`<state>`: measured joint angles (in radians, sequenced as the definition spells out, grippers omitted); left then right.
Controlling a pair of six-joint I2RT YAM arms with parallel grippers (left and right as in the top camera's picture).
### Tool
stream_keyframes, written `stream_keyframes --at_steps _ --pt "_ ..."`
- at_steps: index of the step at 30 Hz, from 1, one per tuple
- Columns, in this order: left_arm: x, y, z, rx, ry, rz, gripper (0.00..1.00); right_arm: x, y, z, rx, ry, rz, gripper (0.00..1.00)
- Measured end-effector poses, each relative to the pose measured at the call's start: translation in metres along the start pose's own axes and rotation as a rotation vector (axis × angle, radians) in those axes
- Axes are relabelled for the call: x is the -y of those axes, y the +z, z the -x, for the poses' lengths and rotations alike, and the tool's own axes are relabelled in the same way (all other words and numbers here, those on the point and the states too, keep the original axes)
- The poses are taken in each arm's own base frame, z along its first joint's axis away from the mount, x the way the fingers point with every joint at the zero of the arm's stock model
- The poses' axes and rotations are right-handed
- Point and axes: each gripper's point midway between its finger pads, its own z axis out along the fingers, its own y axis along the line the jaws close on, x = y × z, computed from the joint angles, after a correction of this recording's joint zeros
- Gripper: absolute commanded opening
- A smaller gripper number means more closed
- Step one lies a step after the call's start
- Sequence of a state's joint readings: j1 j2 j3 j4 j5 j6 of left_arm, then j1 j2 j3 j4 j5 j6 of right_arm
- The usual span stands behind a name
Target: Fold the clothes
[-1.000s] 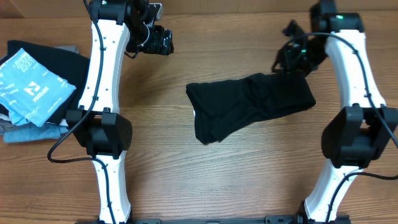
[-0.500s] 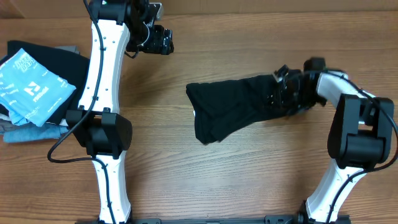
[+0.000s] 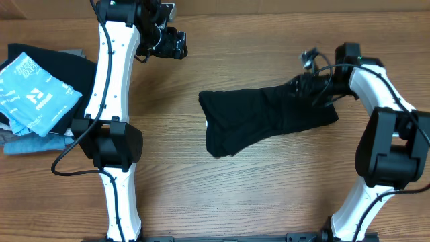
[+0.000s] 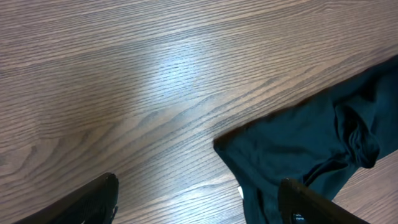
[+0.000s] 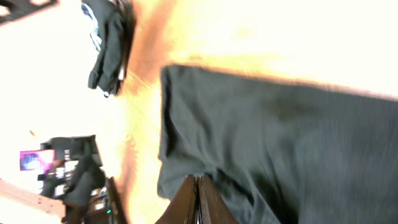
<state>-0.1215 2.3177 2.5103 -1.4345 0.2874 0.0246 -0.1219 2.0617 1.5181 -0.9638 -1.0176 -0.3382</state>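
A black garment lies crumpled across the middle of the wooden table. It also shows in the left wrist view and the right wrist view. My right gripper is above the garment's upper right edge. Its fingers are pressed together above the cloth. My left gripper hangs open and empty above the bare table at the far left. Its two fingers frame the wood and the garment's left corner.
A pile of clothes lies at the table's left edge, with a light blue printed piece on black cloth. It shows far off in the right wrist view. The two arm bases stand at the front.
My right arm came down from above the table's far side onto the garment's right part, then moved up to its upper edge. The garment shifted slightly left. The left arm has not moved.
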Motion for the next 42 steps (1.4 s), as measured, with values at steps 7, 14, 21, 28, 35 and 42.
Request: stream_keyframes --at_steps 7,14,21,28,35,42 --pt "-0.001 0.0 0.0 0.0 0.0 0.003 0.85 0.025 0.015 0.011 0.052 -0.124 -0.082 0.04" --pt "-0.001 0.0 -0.002 -0.008 -0.002 0.003 0.85 0.042 0.074 -0.031 -0.028 -0.163 -0.064 0.04" --pt "-0.001 0.0 -0.001 -0.004 -0.001 0.003 0.82 0.027 0.087 -0.009 0.011 -0.197 -0.059 0.04" --pt "0.012 0.0 0.013 0.05 0.02 -0.051 0.04 -0.039 0.011 0.068 0.094 -0.093 -0.054 0.04" --pt "0.097 0.021 0.054 0.222 0.224 -0.148 0.04 -0.016 -0.006 -0.015 -0.18 0.176 -0.377 0.04" --pt "0.173 0.102 0.026 0.116 0.336 -0.281 0.04 0.007 -0.005 -0.061 -0.295 0.294 -0.458 0.04"
